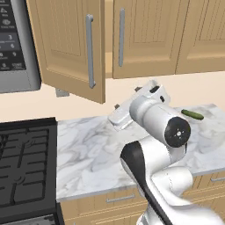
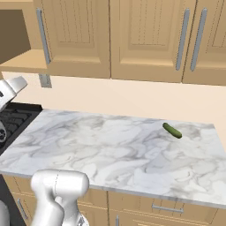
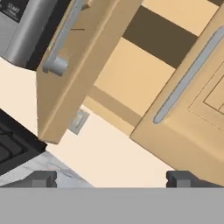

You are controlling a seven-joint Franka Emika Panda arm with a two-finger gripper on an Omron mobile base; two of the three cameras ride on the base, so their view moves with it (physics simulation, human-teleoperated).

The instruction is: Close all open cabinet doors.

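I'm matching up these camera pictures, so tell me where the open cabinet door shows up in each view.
Left base view: open cabinet door at upper left, swung out beside the microwave.
Right base view: out of frame; only the exposed cabinet interior shows, at upper left.
Hand view: left of centre, running diagonally.
Shared landmark: the grey wall outlet just below the door.

Leftmost cabinet door (image 1: pixel 72 44) ajar, others closed
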